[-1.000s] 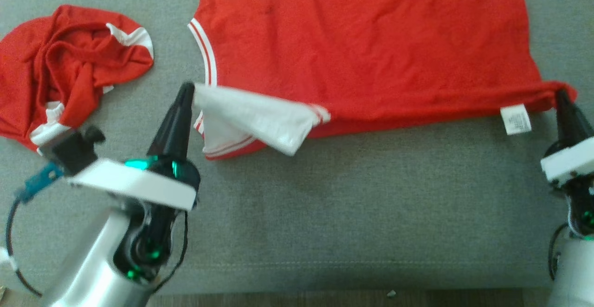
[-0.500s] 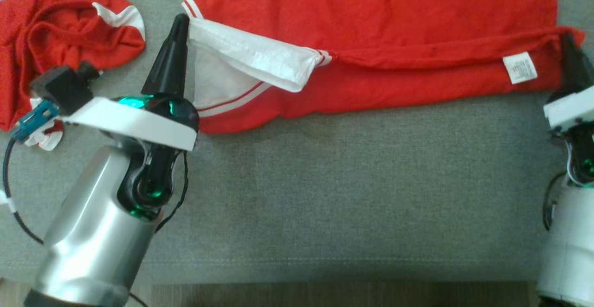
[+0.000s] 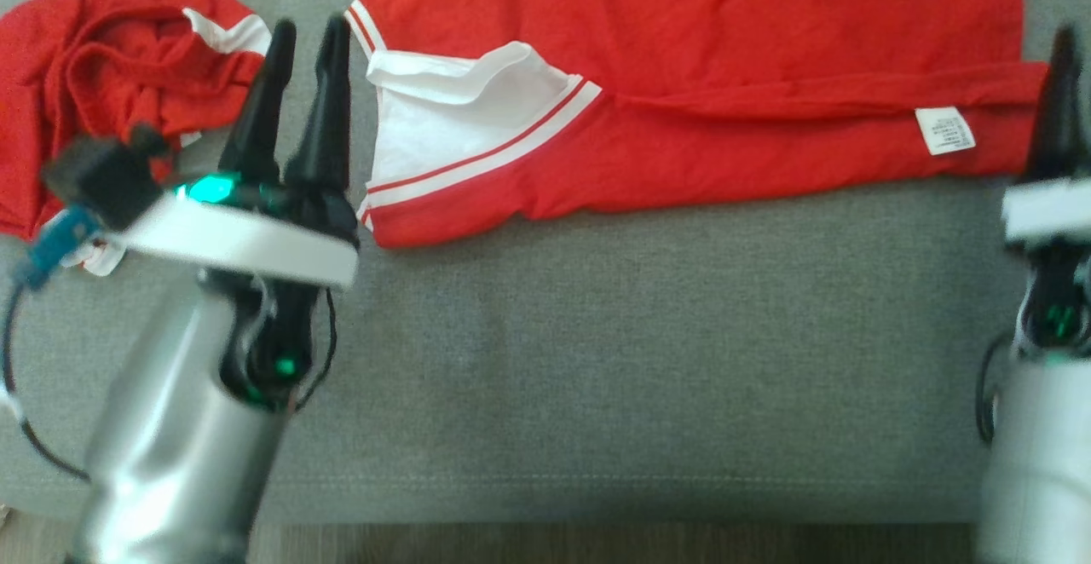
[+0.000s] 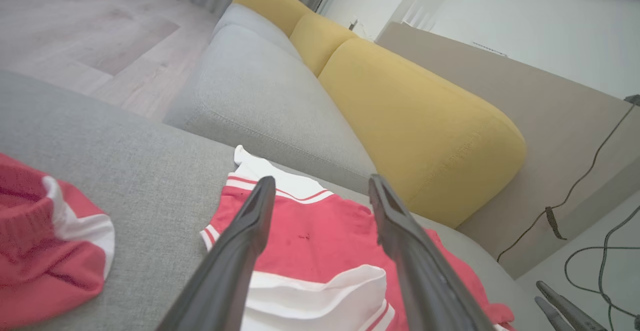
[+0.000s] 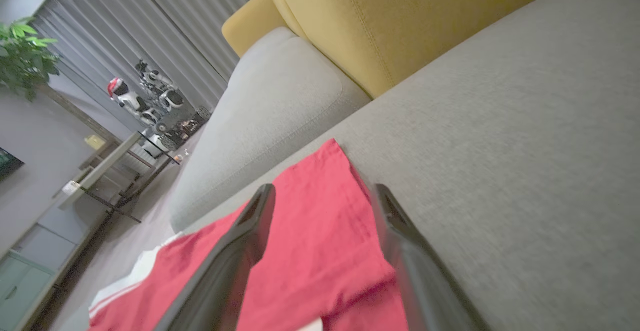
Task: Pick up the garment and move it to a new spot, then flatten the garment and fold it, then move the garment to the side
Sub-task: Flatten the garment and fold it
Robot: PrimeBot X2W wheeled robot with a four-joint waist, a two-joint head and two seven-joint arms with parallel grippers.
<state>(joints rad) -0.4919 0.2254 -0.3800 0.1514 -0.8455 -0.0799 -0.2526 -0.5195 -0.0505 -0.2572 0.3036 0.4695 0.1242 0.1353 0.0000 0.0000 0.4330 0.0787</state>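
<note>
Red garment (image 3: 682,53) lying spread along the grey seat's (image 3: 639,359) far side, its near hem doubling over. Left gripper (image 3: 311,27) hovering at seat's left by the white edge, fingers apart. Right gripper (image 5: 322,193) hovering at seat's right over the garment's corner, fingers apart. Broad strip of seat stretching from hem to front edge

Grey sofa seat (image 3: 597,359), yellow back cushions (image 4: 420,121), wood floor (image 4: 75,21), grey curtains (image 5: 165,21).

Two red garments (image 3: 699,53) (image 3: 102,61), one white label (image 3: 944,129)
</note>
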